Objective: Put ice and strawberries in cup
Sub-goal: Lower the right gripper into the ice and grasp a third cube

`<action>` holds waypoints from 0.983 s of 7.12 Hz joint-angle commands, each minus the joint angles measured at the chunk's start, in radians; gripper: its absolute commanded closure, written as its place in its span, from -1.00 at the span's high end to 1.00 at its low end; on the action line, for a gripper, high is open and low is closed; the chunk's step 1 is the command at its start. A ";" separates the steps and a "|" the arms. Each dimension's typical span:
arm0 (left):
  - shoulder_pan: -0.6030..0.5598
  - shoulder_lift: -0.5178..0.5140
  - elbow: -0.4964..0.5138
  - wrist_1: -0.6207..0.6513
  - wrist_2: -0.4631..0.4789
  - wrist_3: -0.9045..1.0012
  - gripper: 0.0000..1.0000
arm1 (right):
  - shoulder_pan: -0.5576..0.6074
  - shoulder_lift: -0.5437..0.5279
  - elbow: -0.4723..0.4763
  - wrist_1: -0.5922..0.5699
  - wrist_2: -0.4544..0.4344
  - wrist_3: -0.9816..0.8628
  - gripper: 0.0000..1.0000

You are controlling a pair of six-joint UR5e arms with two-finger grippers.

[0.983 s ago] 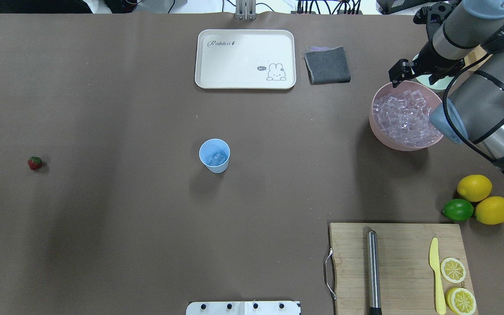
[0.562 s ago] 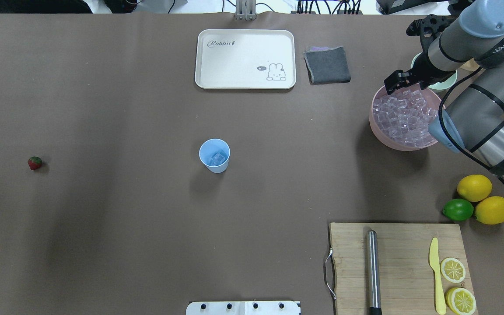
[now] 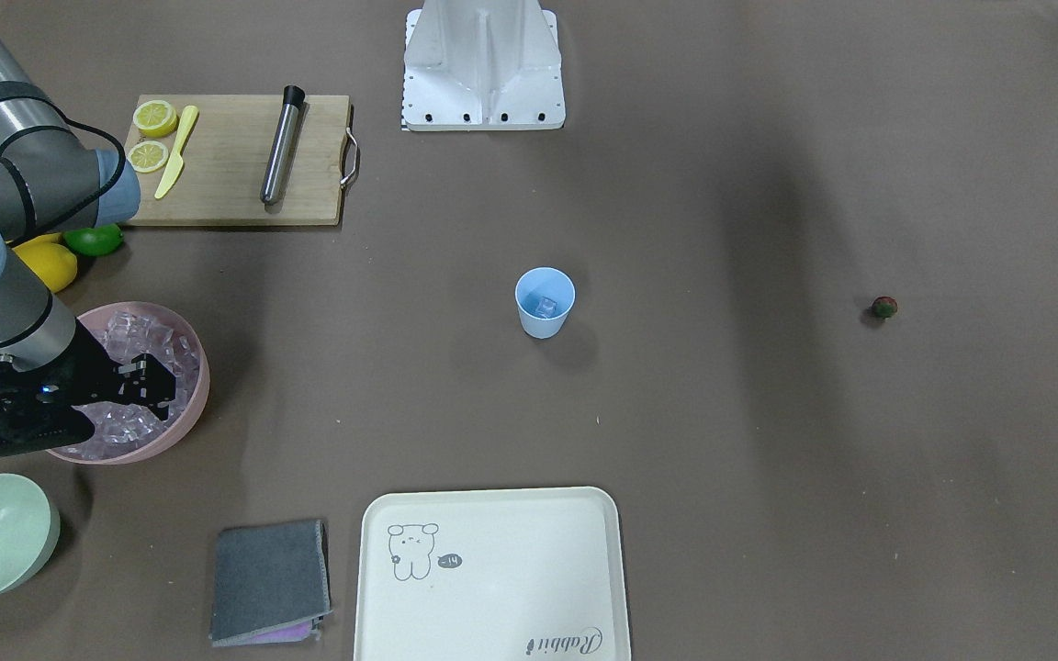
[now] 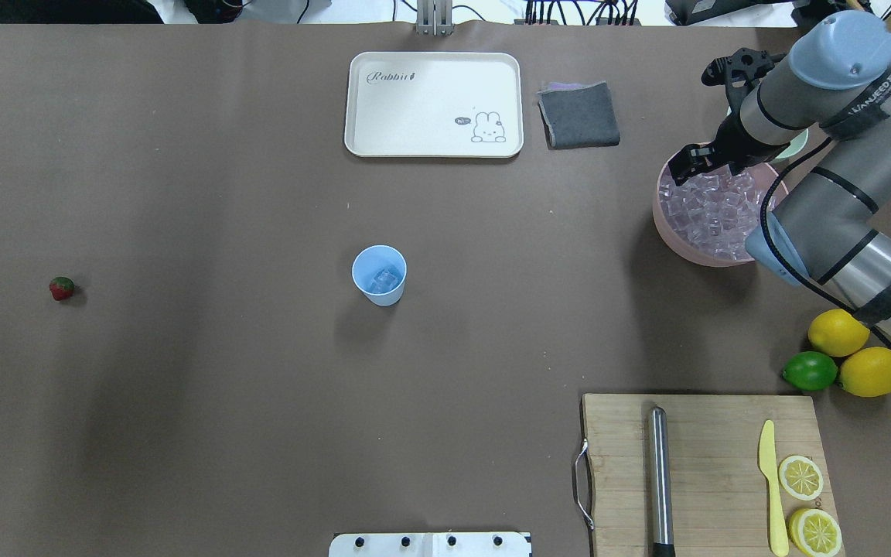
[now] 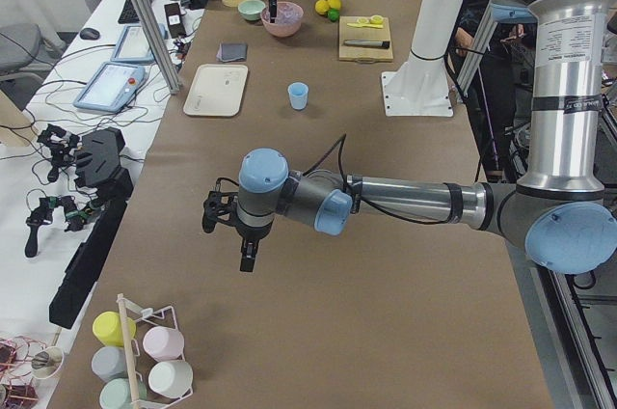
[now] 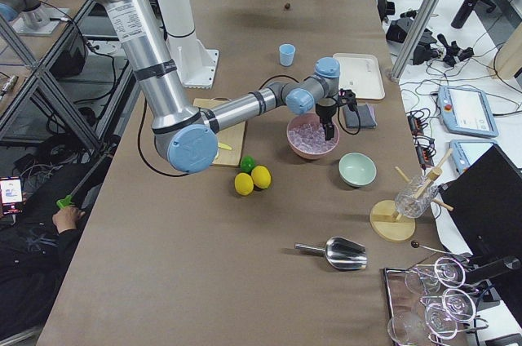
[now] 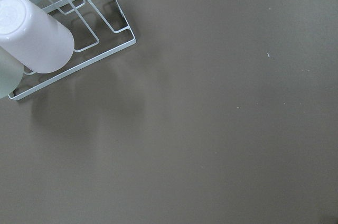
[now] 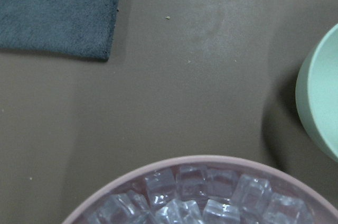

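The right arm (image 4: pixel 824 193) reaches over the pink bowl (image 4: pixel 658 220), the right gripper (image 4: pixel 683 162) poised above the heaped ice (image 4: pixel 704 216), likely for another cube. Its jaws are open; the spread of the far-off left gripper's jaws cannot be told. The cup (image 4: pixel 379 275) stands well apart from the bowl with some ice inside, and the strawberry (image 4: pixel 62 288) lies farther off still. Since a second ago, the right gripper has slid inward over the bowl.

The tray (image 4: pixel 434 104) bore the script word "Rabbit" in one corner. By the rabbit drawn in its opposite corner, a tiny speech bubble seemingly read "hi". White lettering on the right arm's strap (image 4: pixel 871 91) stayed illegible.
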 commanded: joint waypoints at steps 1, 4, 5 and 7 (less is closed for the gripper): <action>0.000 0.000 -0.001 0.000 -0.002 0.000 0.96 | -0.004 0.001 -0.014 0.001 -0.004 0.000 0.90; 0.000 -0.006 -0.001 0.000 -0.002 -0.002 0.96 | -0.009 0.004 -0.023 0.000 -0.003 0.000 0.96; 0.000 -0.006 -0.003 0.000 -0.002 -0.002 0.96 | -0.009 0.004 -0.025 0.000 -0.003 0.000 0.96; 0.000 -0.009 -0.003 0.000 0.000 -0.002 0.96 | -0.010 0.004 -0.025 0.001 -0.003 0.001 0.77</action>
